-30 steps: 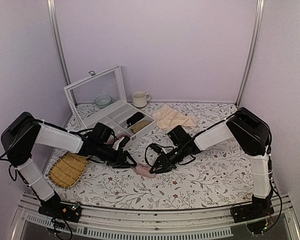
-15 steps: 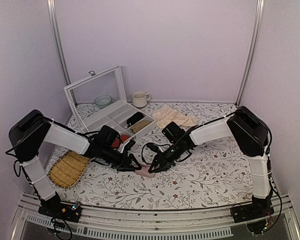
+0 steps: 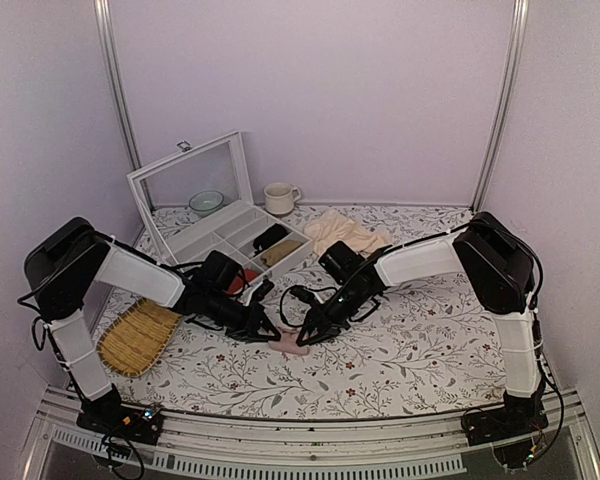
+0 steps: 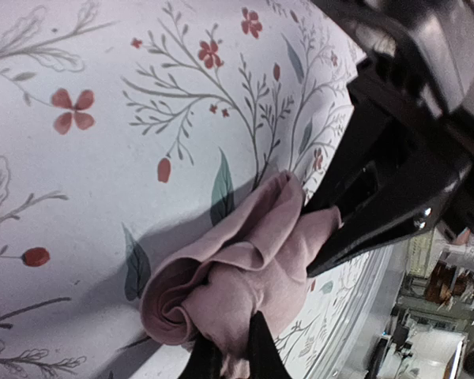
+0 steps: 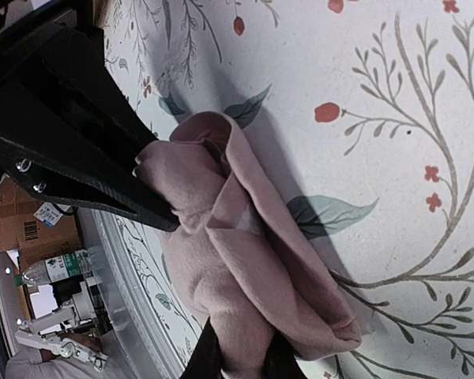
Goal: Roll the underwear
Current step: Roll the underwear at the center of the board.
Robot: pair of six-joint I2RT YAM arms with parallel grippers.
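Pink underwear roughly rolled, both my claws on it.
From above it lies bunched mid-worktop. Left wrist: my left claw pinches its spiral end. Right wrist: my right claw clamps the other end; tightening remains, I judge.

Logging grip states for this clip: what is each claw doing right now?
Left claw: closed, pinching the underwear.
Right claw: closed, pinching the same underwear.

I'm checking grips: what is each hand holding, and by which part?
Both hold the underwear. The left hand pinches one end of the pink bundle, and the right hand pinches the opposite end.
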